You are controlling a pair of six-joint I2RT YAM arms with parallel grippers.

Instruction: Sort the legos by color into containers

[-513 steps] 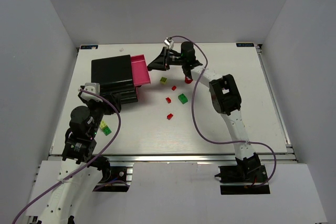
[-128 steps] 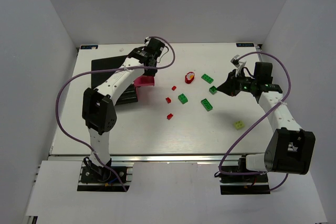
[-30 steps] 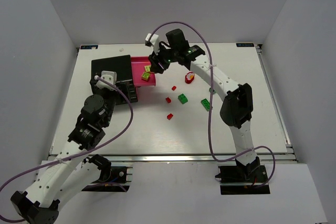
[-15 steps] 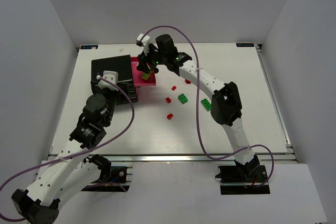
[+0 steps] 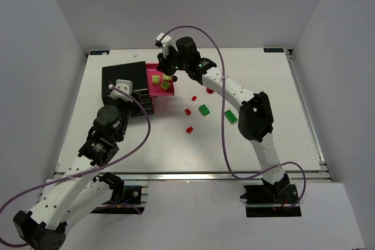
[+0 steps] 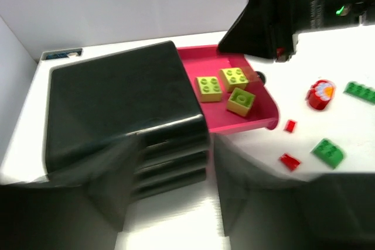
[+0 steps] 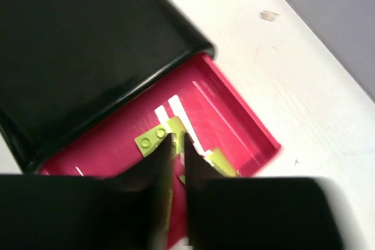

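Observation:
My right gripper [image 5: 167, 69] hangs low over the pink-magenta box [image 5: 150, 88], its jaws a narrow slit apart with nothing between them [image 7: 180, 144]. Three lime bricks [image 6: 208, 88] lie loose in that box [image 6: 258, 118]. The box juts from the right side of the glossy black box [image 5: 124, 77]. My left gripper [image 5: 120, 93] is open and empty in front of the black box [image 6: 117, 103], its blurred fingers [image 6: 111, 185] wide apart. Red bricks [image 5: 188, 111] and dark green bricks [image 5: 204, 109] lie on the table right of the boxes.
A red round piece [image 5: 210, 91] sits just right of the pink box. A second green brick [image 5: 231, 116] lies further right, and another red brick [image 5: 190, 129] nearer the front. The right arm stretches across the table's back half.
My right gripper swung left over the pink box; the lime brick it carried now lies in the box with two others. The left arm has moved too.

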